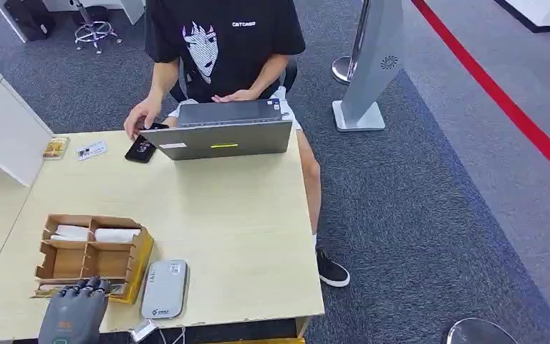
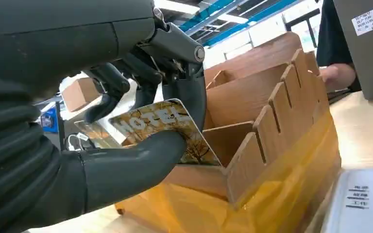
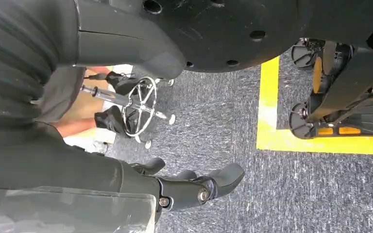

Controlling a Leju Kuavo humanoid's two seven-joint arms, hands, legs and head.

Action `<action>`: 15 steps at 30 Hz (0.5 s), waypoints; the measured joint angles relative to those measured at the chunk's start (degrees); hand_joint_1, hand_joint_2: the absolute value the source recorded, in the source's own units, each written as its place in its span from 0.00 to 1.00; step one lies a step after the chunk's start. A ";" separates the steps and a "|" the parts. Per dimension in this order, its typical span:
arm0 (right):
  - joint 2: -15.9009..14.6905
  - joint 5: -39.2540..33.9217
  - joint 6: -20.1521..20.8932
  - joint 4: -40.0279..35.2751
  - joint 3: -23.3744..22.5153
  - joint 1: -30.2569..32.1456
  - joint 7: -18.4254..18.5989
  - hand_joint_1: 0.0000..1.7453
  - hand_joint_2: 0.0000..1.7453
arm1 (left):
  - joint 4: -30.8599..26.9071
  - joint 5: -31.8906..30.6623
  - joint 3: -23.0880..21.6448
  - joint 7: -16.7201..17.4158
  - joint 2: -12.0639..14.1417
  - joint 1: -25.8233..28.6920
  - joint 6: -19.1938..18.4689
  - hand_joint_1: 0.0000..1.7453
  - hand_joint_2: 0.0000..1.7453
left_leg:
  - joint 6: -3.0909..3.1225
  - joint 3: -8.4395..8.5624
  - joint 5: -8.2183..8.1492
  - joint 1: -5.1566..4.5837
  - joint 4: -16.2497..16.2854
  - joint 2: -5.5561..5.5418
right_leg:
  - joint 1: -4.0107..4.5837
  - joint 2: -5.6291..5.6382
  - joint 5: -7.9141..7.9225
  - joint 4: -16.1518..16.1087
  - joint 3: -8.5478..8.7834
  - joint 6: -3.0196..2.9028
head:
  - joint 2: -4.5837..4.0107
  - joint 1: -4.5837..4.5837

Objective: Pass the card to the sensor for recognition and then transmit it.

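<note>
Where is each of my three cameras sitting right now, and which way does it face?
Head view: high on the body, facing forward and down at the table; left hand enters below.
Left wrist view: behind the left hand, whose fingers pinch the card at the wooden organizer.
Right wrist view: hanging low, facing carpet; right hand empty.
Shared: head and left wrist views show the organizer.

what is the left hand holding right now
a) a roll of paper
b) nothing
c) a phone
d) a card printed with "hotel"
d: in the left wrist view the left hand pinches the card between thumb and fingers, right at the wooden organizer.
</note>
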 joint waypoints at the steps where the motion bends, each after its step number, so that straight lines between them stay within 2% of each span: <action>1: 0.00 -0.07 0.02 0.00 0.02 0.01 -0.04 0.00 1.00 | -0.02 0.00 0.00 -0.29 -0.04 -0.09 0.24 1.00 1.00 | 0.00 0.00 0.00 0.00 0.00 0.00 | 0.00 0.00 0.00 0.00 0.00 0.00 | 0.00 0.00; 8: 0.00 -0.33 0.00 0.07 0.50 0.00 -0.37 0.00 1.00 | -4.85 0.42 -0.07 -1.09 -0.11 -0.22 1.62 1.00 1.00 | 0.00 0.01 0.01 0.00 0.00 0.00 | 0.00 0.00 0.00 0.00 -0.01 0.00 | 0.00 0.00; 15: -0.07 0.09 0.30 0.17 1.46 -0.08 -0.63 0.00 1.00 | -10.95 0.18 -0.94 -0.90 0.37 -3.52 1.51 1.00 1.00 | 0.00 0.01 0.04 0.00 0.00 0.00 | 0.00 -0.01 0.03 0.00 0.00 -0.01 | 0.00 0.00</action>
